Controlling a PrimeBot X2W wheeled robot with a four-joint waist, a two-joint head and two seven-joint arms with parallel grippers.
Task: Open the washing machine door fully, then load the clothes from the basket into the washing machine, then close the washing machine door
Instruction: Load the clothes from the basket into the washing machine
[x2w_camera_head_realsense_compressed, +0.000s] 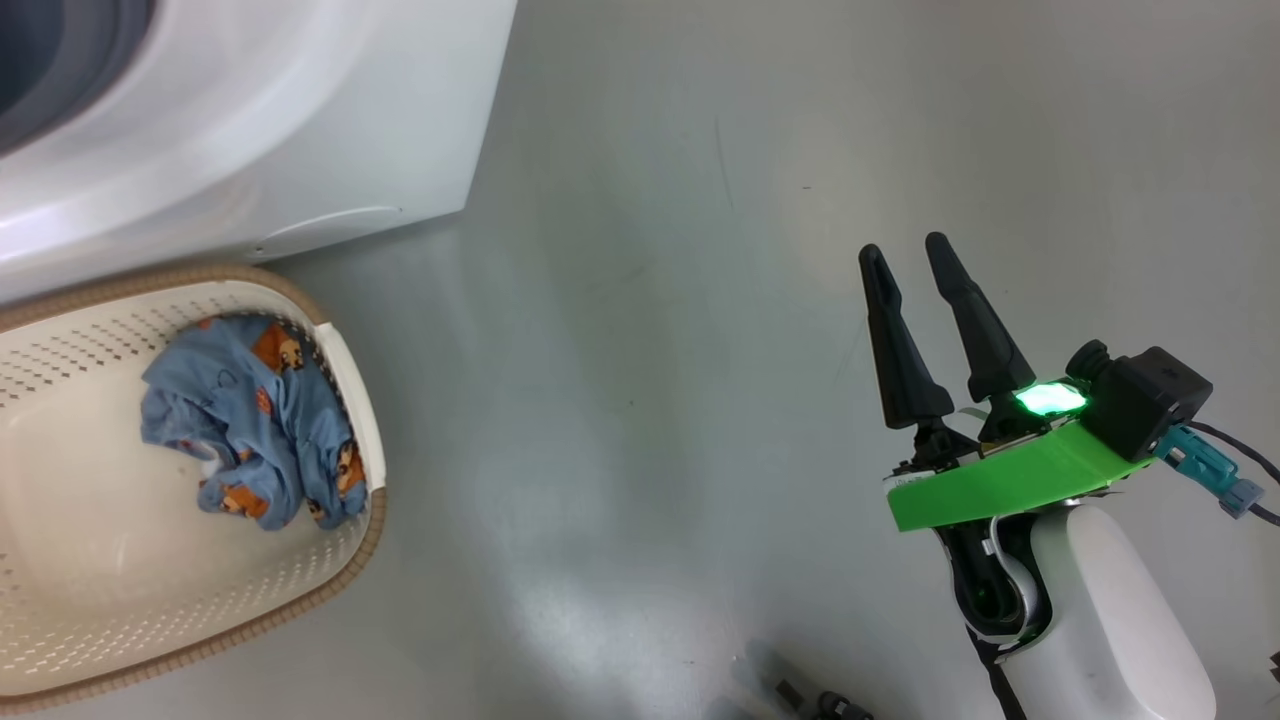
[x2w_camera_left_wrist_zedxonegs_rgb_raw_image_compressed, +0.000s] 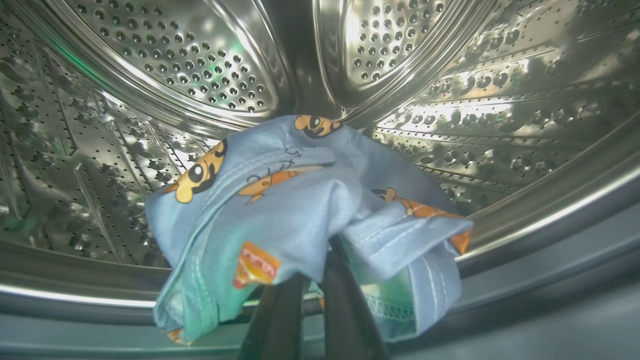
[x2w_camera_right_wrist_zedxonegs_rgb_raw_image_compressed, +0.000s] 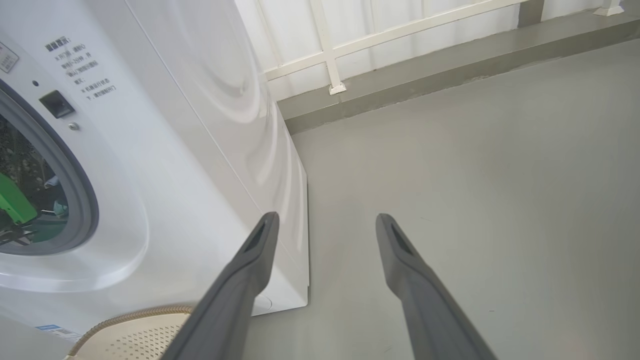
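Inside the washing machine's steel drum (x2w_camera_left_wrist_zedxonegs_rgb_raw_image_compressed: 175, 65), one bear-print garment (x2w_camera_left_wrist_zedxonegs_rgb_raw_image_compressed: 300, 200) is held by the left gripper (x2w_camera_left_wrist_zedxonegs_rgb_raw_image_compressed: 311, 295), jaws clenched on it. A second garment (x2w_camera_head_realsense_compressed: 260, 420) is bunched against the right wall of the basket (x2w_camera_head_realsense_compressed: 80, 520). The right gripper (x2w_camera_head_realsense_compressed: 904, 247) is held over the floor (x2w_camera_head_realsense_compressed: 650, 350), jaws released.

Dark tapered fingers (x2w_camera_head_realsense_compressed: 900, 350), green bracket (x2w_camera_head_realsense_compressed: 1010, 480), white forearm (x2w_camera_head_realsense_compressed: 1100, 610); teal connector (x2w_camera_head_realsense_compressed: 1200, 460)

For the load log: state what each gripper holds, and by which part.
Left gripper: shut on a bear-print garment, pinched at a bunched fold, inside the drum. Right gripper: open, holding nothing.
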